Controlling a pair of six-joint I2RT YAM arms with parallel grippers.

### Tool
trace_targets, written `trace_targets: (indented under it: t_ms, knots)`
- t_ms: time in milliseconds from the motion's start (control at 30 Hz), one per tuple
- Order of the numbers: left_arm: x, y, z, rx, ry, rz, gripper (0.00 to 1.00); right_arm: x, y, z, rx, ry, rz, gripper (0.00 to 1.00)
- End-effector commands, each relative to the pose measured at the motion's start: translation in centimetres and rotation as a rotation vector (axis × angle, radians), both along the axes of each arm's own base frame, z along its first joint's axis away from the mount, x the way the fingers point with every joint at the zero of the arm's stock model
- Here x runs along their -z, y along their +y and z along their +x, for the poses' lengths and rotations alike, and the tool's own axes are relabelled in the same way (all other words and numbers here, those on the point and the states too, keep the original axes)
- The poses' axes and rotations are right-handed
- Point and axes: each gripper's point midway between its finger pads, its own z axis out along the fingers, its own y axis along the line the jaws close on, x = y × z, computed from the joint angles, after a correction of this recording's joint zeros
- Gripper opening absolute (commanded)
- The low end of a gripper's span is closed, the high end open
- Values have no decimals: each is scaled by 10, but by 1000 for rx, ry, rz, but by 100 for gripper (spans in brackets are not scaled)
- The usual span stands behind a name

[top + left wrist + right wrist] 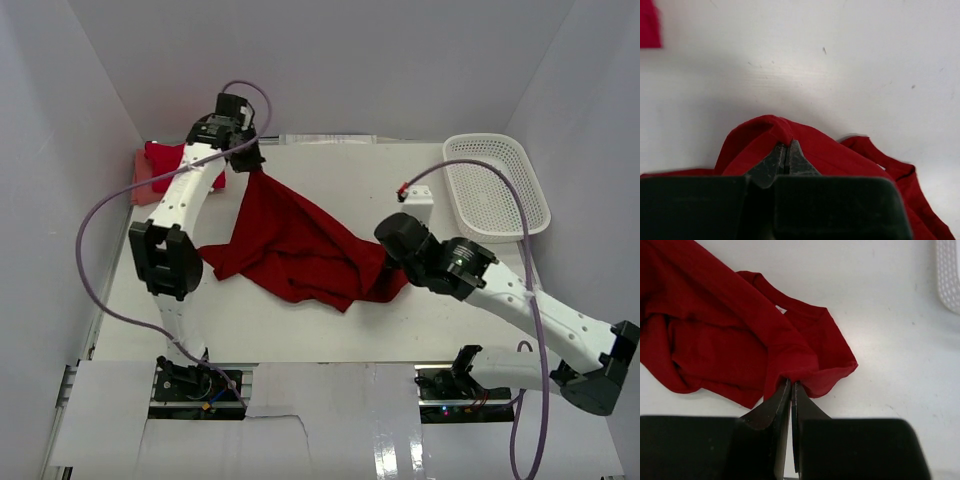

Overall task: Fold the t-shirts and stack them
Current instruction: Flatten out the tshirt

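Observation:
A deep red t-shirt (295, 245) lies crumpled across the middle of the table, stretched between both arms. My left gripper (256, 165) is shut on its far upper corner; in the left wrist view the cloth fold (771, 131) is pinched at the gripper (786, 147). My right gripper (392, 262) is shut on the shirt's right edge, where a sleeve-like flap (827, 365) bunches at the gripper (791, 385). More t-shirts (160, 165), red on a paler pink one, lie piled at the far left corner behind the left arm.
A white lattice basket (497, 186) stands at the far right. A small white box (414, 208) with a red-tipped cable sits on my right wrist. White walls close in the table on the left, back and right.

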Motion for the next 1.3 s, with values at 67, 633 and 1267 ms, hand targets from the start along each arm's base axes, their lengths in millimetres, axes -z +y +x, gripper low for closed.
trace_targets:
  t_ms: [67,633,1267]
  knots:
    - [-73,63,-17,-163,-182,-48,0,-68,50,48,-194,-124,10,8]
    - [-123,168,-2,-459,-351,-106,0,-171,-60,229,-124,-243,176,8]
    - [-286,151,-108,-370,-826,-226,0,-354,-67,62,-422,-801,202,8]
